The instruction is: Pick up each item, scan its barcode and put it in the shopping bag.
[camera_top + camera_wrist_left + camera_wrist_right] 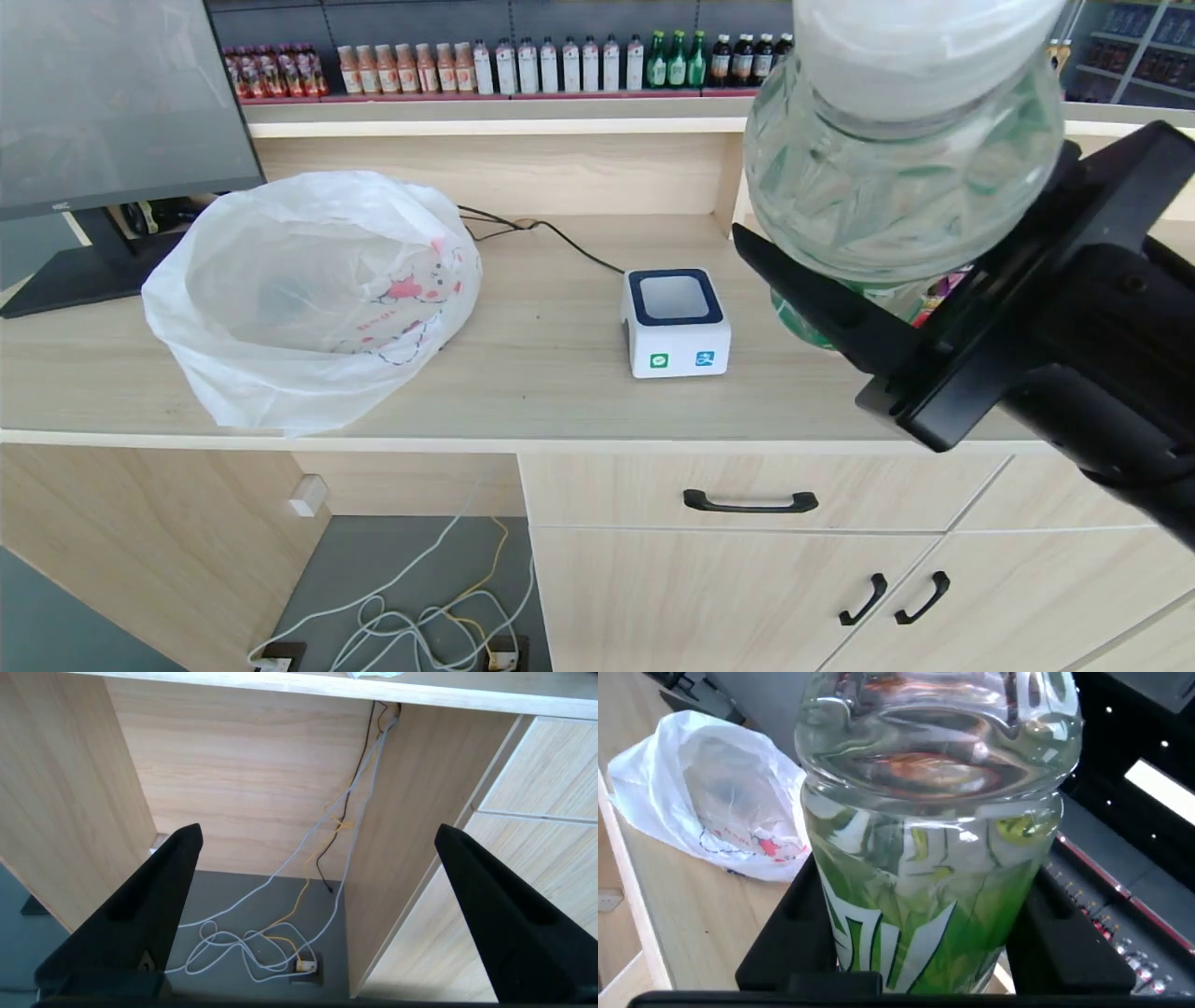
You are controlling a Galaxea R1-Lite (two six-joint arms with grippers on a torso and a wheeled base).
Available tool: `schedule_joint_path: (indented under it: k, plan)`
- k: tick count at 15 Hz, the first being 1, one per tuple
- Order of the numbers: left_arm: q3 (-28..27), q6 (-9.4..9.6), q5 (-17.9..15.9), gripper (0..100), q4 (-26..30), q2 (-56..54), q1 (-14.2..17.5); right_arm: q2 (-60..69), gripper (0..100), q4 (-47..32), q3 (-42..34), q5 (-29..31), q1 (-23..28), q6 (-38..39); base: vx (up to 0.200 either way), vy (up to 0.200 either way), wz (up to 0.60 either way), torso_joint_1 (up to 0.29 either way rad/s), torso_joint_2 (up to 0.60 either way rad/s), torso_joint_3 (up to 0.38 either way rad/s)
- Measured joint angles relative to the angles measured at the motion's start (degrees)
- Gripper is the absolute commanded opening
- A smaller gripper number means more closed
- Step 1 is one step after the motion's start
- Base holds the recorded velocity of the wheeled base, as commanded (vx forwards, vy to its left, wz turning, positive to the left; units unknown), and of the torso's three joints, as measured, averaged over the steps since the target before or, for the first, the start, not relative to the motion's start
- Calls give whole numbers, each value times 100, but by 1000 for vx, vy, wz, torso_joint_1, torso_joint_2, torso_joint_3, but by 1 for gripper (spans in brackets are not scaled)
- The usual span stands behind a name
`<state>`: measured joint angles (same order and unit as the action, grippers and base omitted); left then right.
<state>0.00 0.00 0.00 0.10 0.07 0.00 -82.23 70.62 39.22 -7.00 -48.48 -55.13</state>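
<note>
Right gripper (948, 187) around bottle (901, 103), well apart from scanner (675, 322) and bag (233, 373).

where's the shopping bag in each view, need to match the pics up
Head view: shopping bag lies open on the counter's left part, left of the scanner.
Right wrist view: the bag sits on the counter beyond the held bottle.
Left wrist view: a whitish sliver above the counter's front lip is probably its overhang; too little to be sure.
Shared landmark: the pale wood counter.
</note>
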Motion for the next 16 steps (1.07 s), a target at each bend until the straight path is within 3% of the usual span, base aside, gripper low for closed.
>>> schedule_joint_path:
  k: [4, 11, 13, 16]
  plan:
    - [0, 0, 0, 100, 0, 0, 0, -127, 0, -9, 450, -2, 675, 1153, 0, 0, 0, 0, 0, 0]
    - [0, 0, 0, 100, 0, 0, 0, -453, 0, -162, 861, 98, 1904, 4607, 0, 0, 0, 0, 0, 0]
    - [0, 2, 0, 100, -2, 0, 0, -506, 0, -288, 866, 141, 2297, 5209, 0, 0, 0, 0, 0, 0]
    - [0, 0, 0, 100, 0, 0, 0, -573, 0, -239, 772, 664, 2644, 5873, 0, 0, 0, 0, 0, 0]
